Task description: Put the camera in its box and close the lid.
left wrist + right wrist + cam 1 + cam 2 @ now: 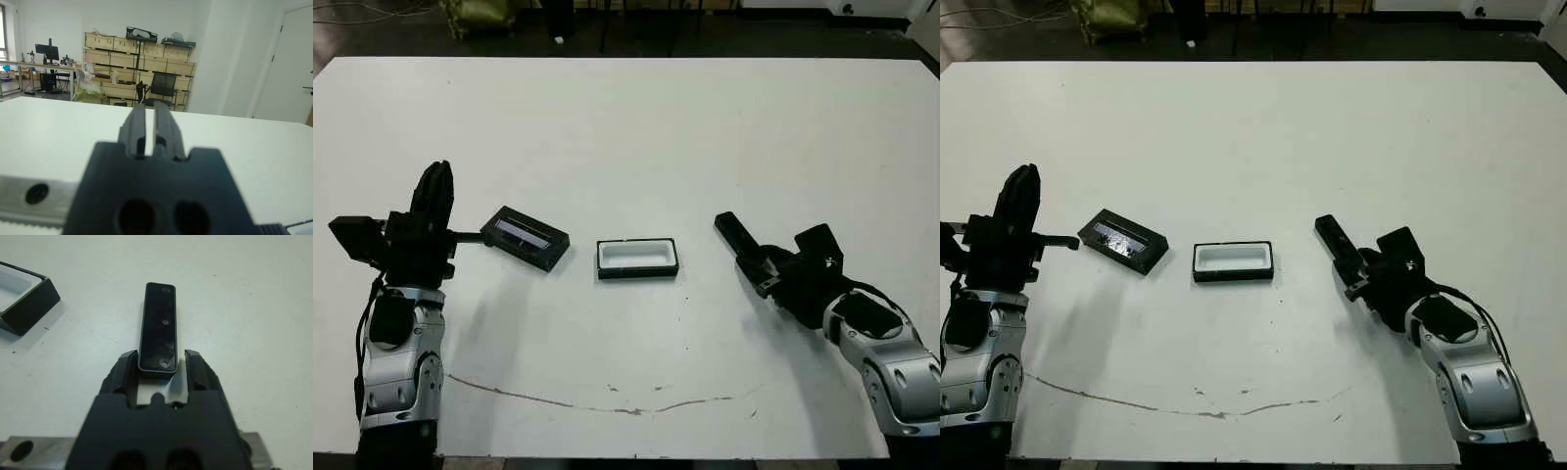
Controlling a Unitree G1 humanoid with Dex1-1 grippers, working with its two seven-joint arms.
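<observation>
White table [626,127] all round, marked with one thin brownish streak [568,401] near the front edge. The camera [157,328] shows glossy black, a few tiny pale dots on its face. The box [637,258] reads black outside, white lining within. The lid [525,238] is black too, with a pale purplish strip along its top. Both grippers black, left gripper [434,201] and right gripper [159,363], on silver-grey arms
</observation>
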